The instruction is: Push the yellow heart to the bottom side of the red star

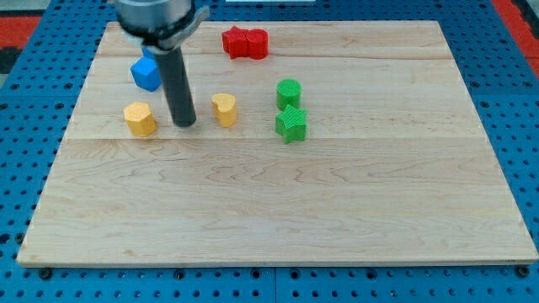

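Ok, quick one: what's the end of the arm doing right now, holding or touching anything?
My tip: a bare rod, holding nothing; it sits between the yellow block and the yellow heart, touching neither.

- The worktop (278,210) is pale wood with fine grain and faint seams running across it between its boards.
- Around the worktop lies a blue pegboard (25,101) dotted with regular dark holes.
- The rod is dark grey to black, down to my tip (186,124).
- The yellow heart (224,109), right of my tip, is a warm orange-yellow.
- The yellow block (140,119), left of my tip, has the same orange-yellow.
- The blue cube (146,74) is bright blue.
- The two red blocks (245,42) are one vivid red.
- The green cylinder (289,93) and the green star (291,124) share a bright green.
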You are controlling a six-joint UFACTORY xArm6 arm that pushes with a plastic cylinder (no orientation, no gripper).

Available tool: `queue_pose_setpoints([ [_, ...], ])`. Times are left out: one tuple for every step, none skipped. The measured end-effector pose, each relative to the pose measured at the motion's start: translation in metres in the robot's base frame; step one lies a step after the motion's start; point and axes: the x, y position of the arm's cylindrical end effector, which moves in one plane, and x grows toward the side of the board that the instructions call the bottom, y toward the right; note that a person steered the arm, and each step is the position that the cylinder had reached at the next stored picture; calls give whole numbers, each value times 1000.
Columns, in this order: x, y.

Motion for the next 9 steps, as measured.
queue_pose_setpoints([
  [4,45],
  [-32,67],
  [-73,64],
  [-104,59],
  [-103,56],
  [-100,24],
  [-116,24],
  [-122,47],
  [-128,48],
])
